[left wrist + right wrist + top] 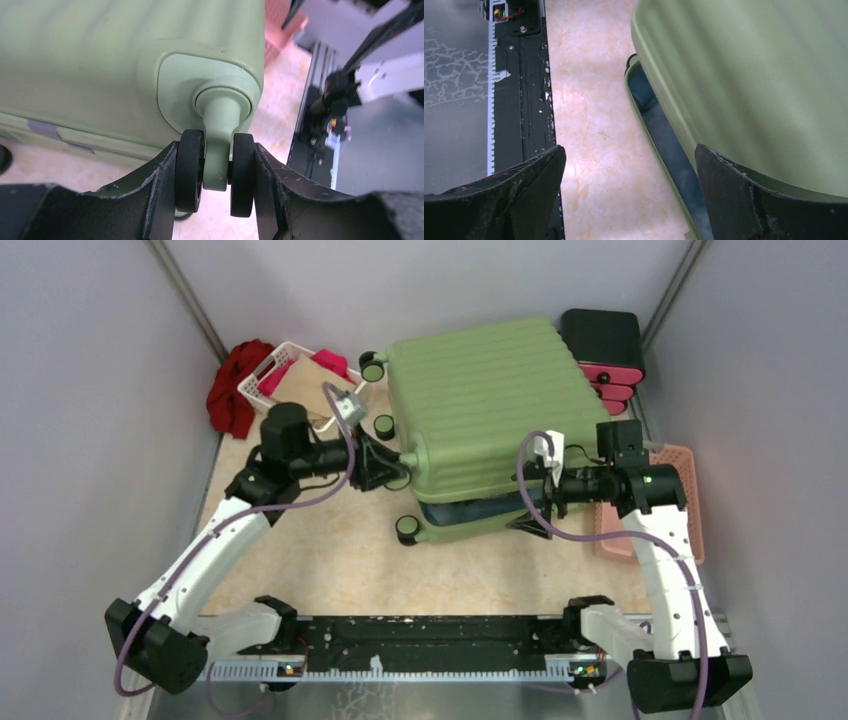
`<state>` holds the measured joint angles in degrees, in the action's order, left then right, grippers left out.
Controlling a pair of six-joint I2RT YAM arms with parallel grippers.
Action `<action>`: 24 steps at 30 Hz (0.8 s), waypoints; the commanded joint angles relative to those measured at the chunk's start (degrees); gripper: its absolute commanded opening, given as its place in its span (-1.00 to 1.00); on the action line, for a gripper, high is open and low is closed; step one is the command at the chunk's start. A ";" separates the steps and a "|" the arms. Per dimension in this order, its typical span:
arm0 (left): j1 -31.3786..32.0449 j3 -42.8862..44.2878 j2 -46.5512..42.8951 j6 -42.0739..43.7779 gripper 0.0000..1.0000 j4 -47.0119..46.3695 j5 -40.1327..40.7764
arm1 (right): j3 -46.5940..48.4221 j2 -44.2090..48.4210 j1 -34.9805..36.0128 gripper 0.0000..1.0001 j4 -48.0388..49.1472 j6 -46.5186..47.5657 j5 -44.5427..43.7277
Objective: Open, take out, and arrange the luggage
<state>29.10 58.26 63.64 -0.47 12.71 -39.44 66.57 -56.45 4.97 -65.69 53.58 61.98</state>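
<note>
The light-green ribbed luggage (480,410) lies flat in the middle of the table, its lid lifted a little at the near edge so a dark blue gap shows (470,512). My left gripper (400,462) is shut on a black double wheel (216,172) at the lid's near-left corner. My right gripper (527,502) is open at the near-right edge of the luggage; in the right wrist view one finger (744,195) lies against the lid (749,75) and the other finger (519,192) is over the bare table.
A white basket (290,375) with pink things and a red cloth (232,385) sit at the back left. A black-and-pink drawer box (605,355) stands at the back right. A pink plastic basket (690,495) lies by the right arm. A black rail (420,640) runs along the near edge.
</note>
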 commanded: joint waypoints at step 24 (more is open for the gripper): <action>-19.32 24.96 18.35 -36.36 -1.00 -38.43 16.10 | 16.30 -3.05 -1.87 0.98 22.85 -21.16 -29.40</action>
<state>13.65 78.74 79.61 -35.66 -19.66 -37.45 81.89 -58.63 4.78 -55.44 41.69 39.46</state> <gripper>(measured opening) 0.566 0.987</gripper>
